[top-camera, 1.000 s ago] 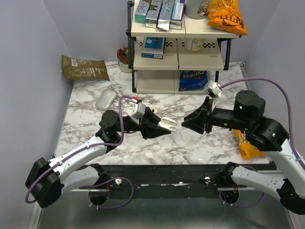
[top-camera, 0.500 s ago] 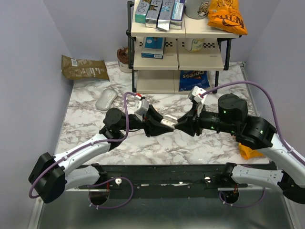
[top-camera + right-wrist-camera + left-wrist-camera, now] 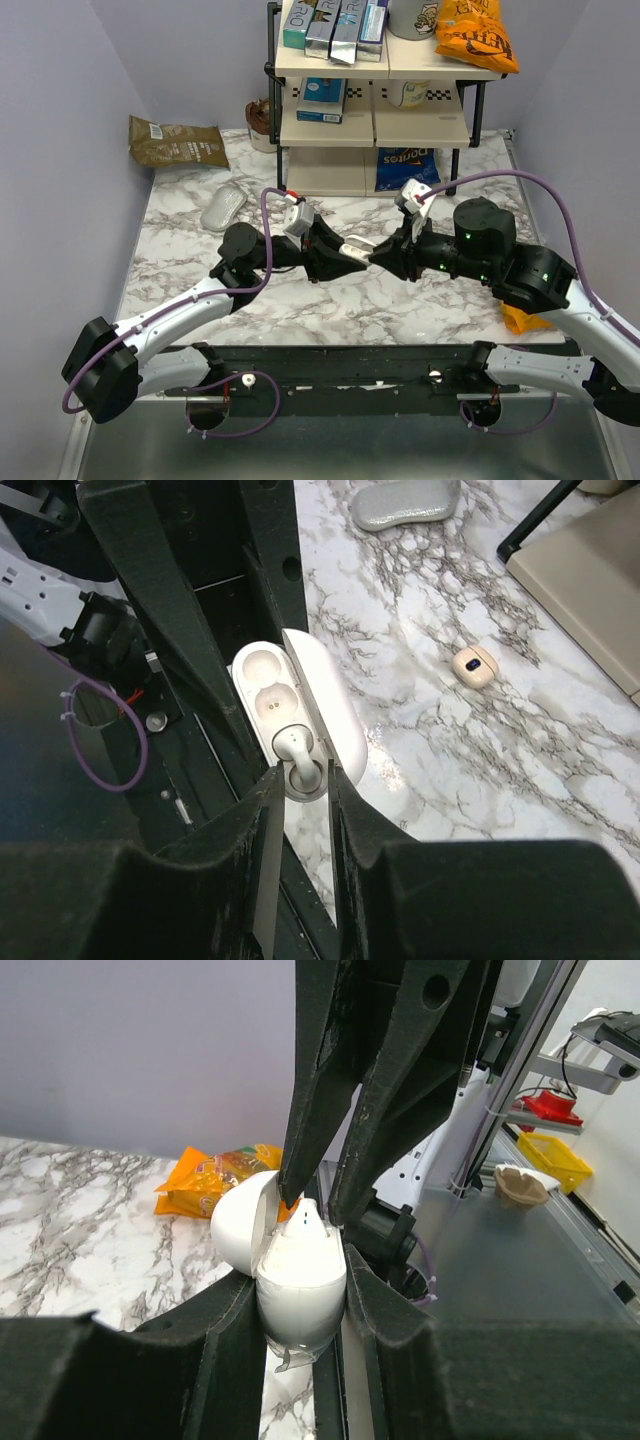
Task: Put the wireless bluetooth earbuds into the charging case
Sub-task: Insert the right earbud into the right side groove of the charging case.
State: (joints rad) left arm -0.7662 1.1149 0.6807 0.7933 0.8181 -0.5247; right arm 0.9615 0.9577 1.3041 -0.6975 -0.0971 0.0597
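Earbud (image 3: 296, 746) pinched in right claw (image 3: 303, 780), apparently seated in open charging case (image 3: 325, 705); left claw (image 3: 298, 1282) clamped on case.

Free room over the table (image 3: 180, 250); shelf rack (image 3: 330, 140) behind.

Walls: plain pale lavender panels (image 3: 60, 150) on the left, back and right. Work surface: white marble-pattern tabletop with grey veining (image 3: 190, 290). Beige three-tier shelf rack on black metal posts (image 3: 375, 125) sits against the back wall. Dull grey metal sheet (image 3: 350, 450) runs along the near edge. Lighting is soft and even.
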